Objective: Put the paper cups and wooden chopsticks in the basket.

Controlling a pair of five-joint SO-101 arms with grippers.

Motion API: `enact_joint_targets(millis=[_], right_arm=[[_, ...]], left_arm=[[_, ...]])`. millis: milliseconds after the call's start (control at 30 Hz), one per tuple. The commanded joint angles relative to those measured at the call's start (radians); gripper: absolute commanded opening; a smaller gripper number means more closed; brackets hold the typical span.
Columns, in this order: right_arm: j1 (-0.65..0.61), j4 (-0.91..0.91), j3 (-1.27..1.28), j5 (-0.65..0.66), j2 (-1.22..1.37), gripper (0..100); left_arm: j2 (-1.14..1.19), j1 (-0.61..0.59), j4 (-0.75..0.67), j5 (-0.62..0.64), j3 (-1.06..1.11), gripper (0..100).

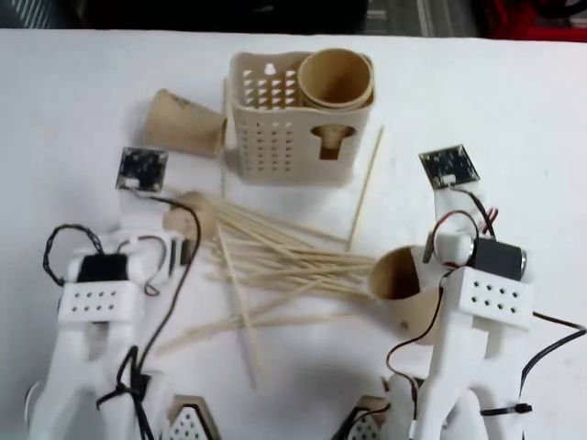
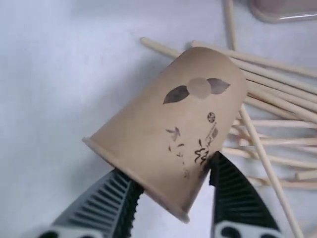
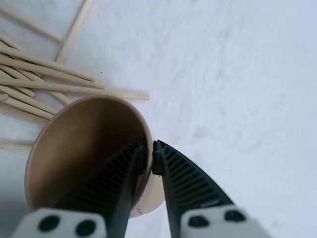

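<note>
At the near right, the rim wall of the first paper cup (image 3: 74,139) is pinched between the narrow jaws of the right gripper (image 3: 148,148), one inside and one outside. At the near left, the second paper cup (image 2: 183,114), lying on its side on the surface (image 1: 83,92), is clasped near its rim by the wide-set jaws of the left gripper (image 2: 171,171). Wooden chopsticks (image 1: 275,252) are scattered between both cups. Farther off, the basket (image 1: 275,137) stands upright with the third paper cup (image 1: 335,78) inside. The fourth paper cup (image 1: 183,124) lies just left of it.
</note>
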Motion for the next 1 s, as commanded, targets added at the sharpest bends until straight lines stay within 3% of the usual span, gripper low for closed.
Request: enact_joint_targets(millis=[0, 467, 833, 967], right_arm=[[0.01, 0.008, -0.002, -0.009, -0.027, 1.8], [0.01, 0.008, -0.002, -0.009, -0.027, 1.8], [0.01, 0.008, -0.002, -0.009, -0.027, 1.8], [0.01, 0.008, -0.002, -0.009, -0.027, 1.8]], left_arm=[[-0.031, 0.045, -0.018, 0.002, -0.057, 17], [-0.033, 0.097, -0.006, -0.003, -0.192, 2], [-0.236, 0.107, 0.149, -0.08, -0.417, 2], [-0.308, 0.205, 0.144, -0.258, -0.502, 2]])
